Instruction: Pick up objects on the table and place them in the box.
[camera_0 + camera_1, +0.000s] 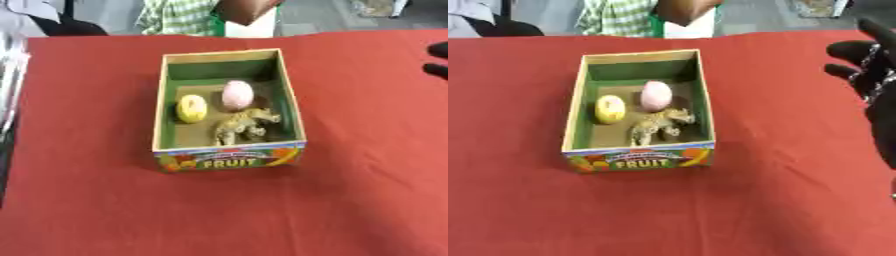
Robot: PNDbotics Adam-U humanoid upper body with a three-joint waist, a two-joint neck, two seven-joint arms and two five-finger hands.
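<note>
An open cardboard box with green inside walls and the word FRUIT on its front (229,161) is sitting in the middle of the worktop covered in red cloth (105,210). Three things are lying inside the box. A pink egg-shaped thing (237,94) is resting near the middle. A yellow round thing (192,108) is lying just beside it, on its left. A small tan toy animal (244,126) is lying nearer the front wall of the box. The robot's black right hand (870,75) is hanging over the cloth, well apart from the box on its right side. Its fingers (843,49) are spread out and holding nothing.
</note>
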